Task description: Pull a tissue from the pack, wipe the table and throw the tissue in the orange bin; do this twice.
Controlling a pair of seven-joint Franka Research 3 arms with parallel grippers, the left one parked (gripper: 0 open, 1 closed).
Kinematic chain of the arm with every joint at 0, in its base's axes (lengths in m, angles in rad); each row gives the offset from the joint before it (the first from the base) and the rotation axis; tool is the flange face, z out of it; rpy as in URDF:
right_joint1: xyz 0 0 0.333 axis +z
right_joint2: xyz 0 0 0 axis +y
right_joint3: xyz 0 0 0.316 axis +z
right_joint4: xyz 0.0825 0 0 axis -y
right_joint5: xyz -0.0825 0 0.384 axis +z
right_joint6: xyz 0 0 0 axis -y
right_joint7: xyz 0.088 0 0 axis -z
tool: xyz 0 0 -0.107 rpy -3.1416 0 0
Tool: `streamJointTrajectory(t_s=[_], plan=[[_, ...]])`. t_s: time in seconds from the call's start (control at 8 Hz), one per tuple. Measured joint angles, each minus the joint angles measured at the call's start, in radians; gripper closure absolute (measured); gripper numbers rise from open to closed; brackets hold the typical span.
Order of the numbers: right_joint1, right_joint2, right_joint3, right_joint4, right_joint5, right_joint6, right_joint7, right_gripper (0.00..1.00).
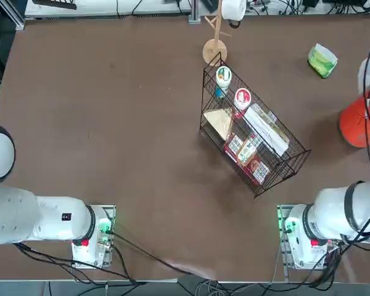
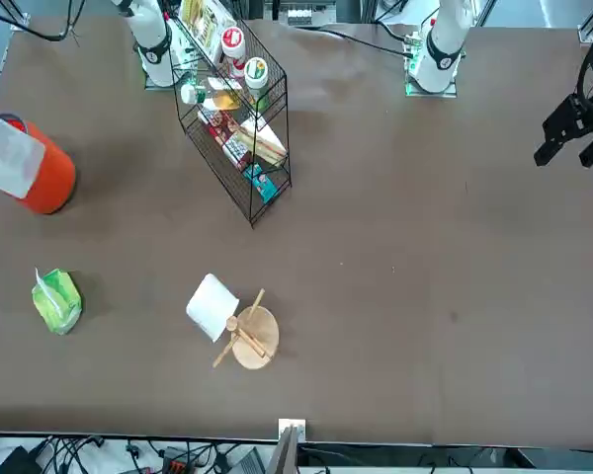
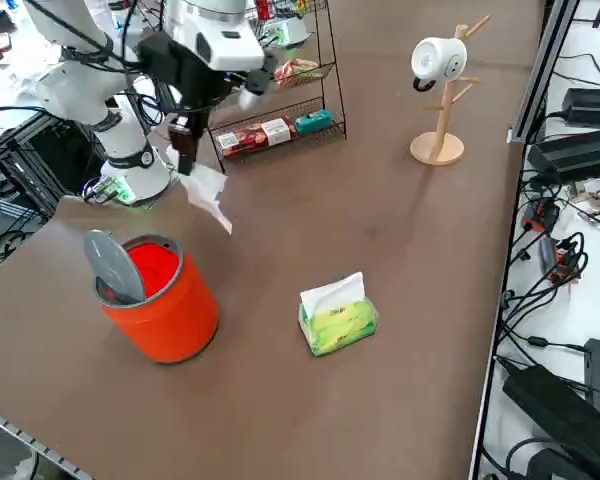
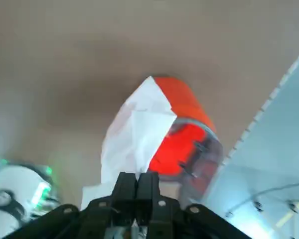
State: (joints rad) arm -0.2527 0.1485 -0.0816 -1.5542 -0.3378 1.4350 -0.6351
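One white paper tissue (image 4: pixel 134 134) hangs pinched in my right gripper (image 3: pixel 185 150), fingers pressed together on it, above the round orange-red plastic bin (image 3: pixel 160 300) near the dark-brown table's (image 1: pixel 111 123) right edge.

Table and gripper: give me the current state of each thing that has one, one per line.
right gripper: shut on the tissue, up near the orange bin
tissue: hanging from the gripper, not yet dropped
orange bin: upright, lid tilted open
pack: on the table, a tissue sticking out
mug: hung on wooden stand
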Motion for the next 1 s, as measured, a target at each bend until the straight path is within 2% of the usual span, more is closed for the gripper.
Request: streamJointTrajectory(t_s=[0.38,1.0], plan=[[-0.097,0.004,-0.001,0.003,-0.035,-0.006,-0.126,0.98],[-0.149,0.062,0.000,-0.033,-0.037,-0.010,-0.132,0.96]])
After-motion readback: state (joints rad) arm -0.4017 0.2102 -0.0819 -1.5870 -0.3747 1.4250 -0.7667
